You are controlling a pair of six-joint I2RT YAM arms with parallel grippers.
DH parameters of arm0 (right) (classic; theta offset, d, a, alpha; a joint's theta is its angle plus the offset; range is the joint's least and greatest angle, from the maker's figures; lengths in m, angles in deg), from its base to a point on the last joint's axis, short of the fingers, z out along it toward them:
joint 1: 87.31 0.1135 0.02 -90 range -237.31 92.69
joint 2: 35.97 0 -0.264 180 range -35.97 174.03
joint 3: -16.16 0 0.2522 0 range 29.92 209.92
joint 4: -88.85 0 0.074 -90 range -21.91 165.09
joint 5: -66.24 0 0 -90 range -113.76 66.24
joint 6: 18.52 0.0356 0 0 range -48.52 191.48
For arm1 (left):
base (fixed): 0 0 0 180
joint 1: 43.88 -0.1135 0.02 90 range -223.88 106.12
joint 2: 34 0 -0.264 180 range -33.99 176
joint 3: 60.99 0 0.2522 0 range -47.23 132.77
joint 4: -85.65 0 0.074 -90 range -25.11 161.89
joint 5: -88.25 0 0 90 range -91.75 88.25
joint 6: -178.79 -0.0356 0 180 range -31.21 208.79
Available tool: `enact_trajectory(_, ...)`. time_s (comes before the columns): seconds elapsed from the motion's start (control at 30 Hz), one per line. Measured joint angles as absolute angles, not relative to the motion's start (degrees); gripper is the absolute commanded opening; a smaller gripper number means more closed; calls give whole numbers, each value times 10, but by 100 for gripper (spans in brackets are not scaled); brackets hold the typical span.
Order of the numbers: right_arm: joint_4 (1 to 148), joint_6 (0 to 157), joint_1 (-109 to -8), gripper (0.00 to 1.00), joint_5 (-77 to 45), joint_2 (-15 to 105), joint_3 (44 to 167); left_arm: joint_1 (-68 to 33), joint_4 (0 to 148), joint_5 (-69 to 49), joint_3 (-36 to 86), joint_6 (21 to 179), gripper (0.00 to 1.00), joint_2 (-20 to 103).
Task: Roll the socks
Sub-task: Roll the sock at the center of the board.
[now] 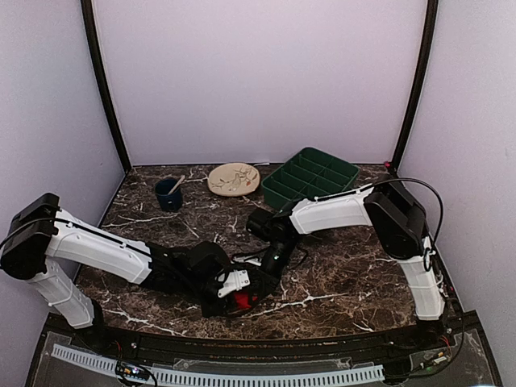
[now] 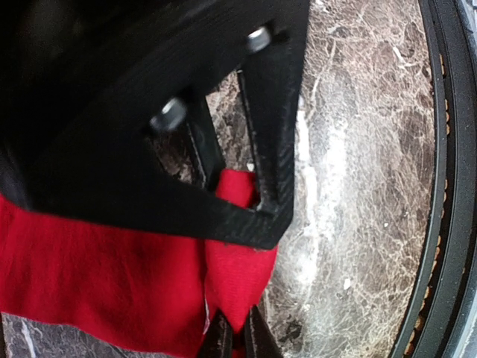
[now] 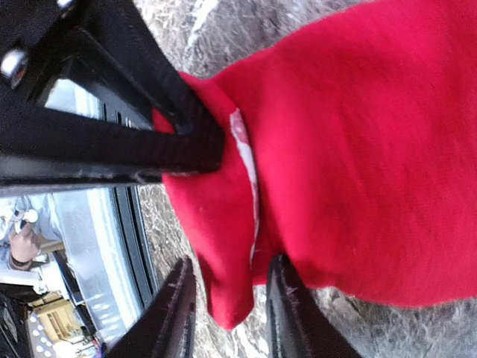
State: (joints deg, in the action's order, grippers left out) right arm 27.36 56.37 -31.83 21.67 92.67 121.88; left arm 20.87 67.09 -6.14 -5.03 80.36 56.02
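Same fold, opposite sides: left fingers [image 2: 218, 344] are pinching the socks' [image 2: 104, 268] end, right fingers [image 3: 175, 313] are straddling it, not clamped.

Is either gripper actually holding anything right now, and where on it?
The left gripper pinches the red socks at their bunched end. The right gripper straddles the same end; it is not clamped.

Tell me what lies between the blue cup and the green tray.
A beige plate lies there, nearer the green tray than the blue cup; the top external view shows it.
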Motion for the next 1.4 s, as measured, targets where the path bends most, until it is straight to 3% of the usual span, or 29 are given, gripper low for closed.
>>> enact_trajectory(0.73, 471, 651, -406, 40, 272, 842, 1047, 165, 592, -160, -10, 786, 7, 573)
enact_trajectory(1.17, 598, 700, -413, 41, 136, 681, 920, 94, 519, -293, 57, 771, 7, 636)
enact_trajectory(1.4, 646, 704, -354, 41, 7, 630, 853, 49, 485, -387, 88, 770, 7, 682)
